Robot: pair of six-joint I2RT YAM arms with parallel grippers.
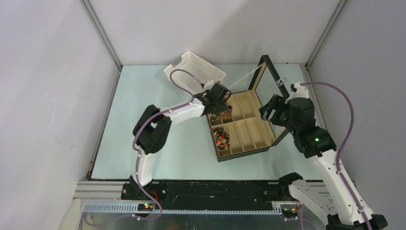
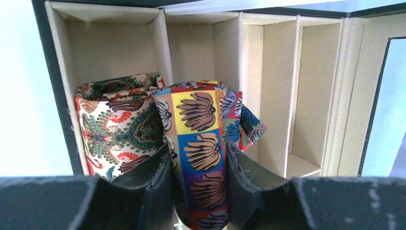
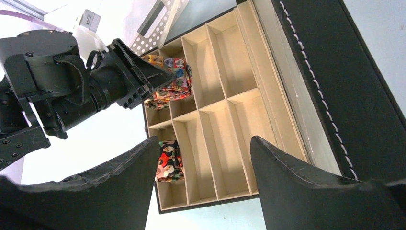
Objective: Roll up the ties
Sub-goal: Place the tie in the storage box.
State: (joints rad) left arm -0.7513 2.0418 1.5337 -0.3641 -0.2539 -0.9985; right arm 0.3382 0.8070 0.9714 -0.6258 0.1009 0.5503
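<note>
A black compartmented box (image 1: 249, 151) lies open at mid-table. My left gripper (image 1: 221, 108) reaches into the second compartment from the left in its back row and is shut on a rolled tie with flower squares in yellow, blue and purple (image 2: 198, 110). A paisley tie coil (image 2: 117, 124) sits right beside it in the far-left compartment. In the left wrist view my left gripper (image 2: 197, 146) pinches the flower tie from both sides. A red and black tie coil (image 1: 221, 139) rests in the near-left compartment and also shows in the right wrist view (image 3: 168, 162). My right gripper (image 1: 266, 112) hovers open and empty above the box's right side (image 3: 205, 139).
The box's glass lid (image 1: 274, 79) stands upright at the far right. A white perforated basket (image 1: 195, 72) lies tilted behind the box. The long beige compartments (image 3: 239, 139) hold nothing. Grey walls close in the table on three sides.
</note>
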